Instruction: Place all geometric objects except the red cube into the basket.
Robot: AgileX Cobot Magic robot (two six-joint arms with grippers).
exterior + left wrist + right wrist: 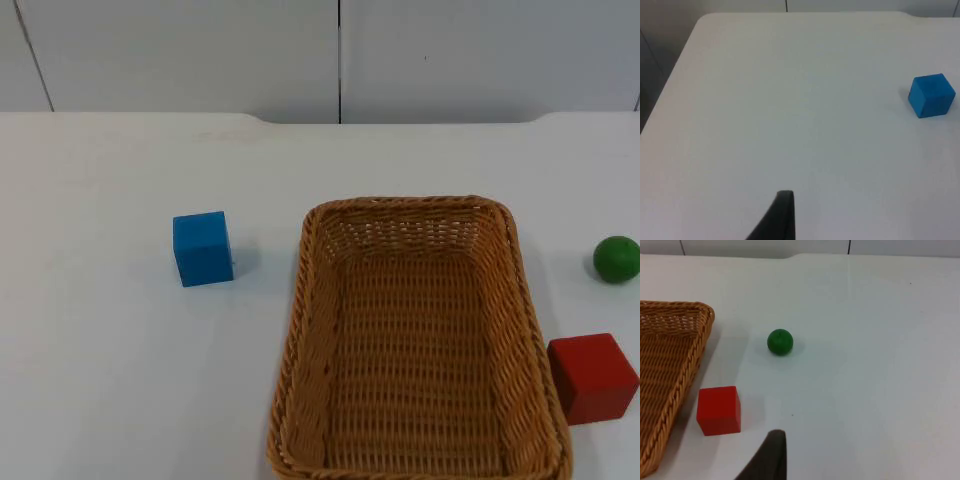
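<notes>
Around the unfilled basket [415, 340], blue cube [203, 248] at nine o'clock and green ball [616, 258] at three o'clock await; gripper states cannot be told.

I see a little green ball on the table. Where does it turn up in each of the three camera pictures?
Top view: the green ball lies at the far right edge, beyond the red cube.
Left wrist view: the ball is absent; a blue cube lies there.
Right wrist view: the ball lies apart from the red cube.
Shared landmark: the wicker basket, alongside the red cube.
</notes>
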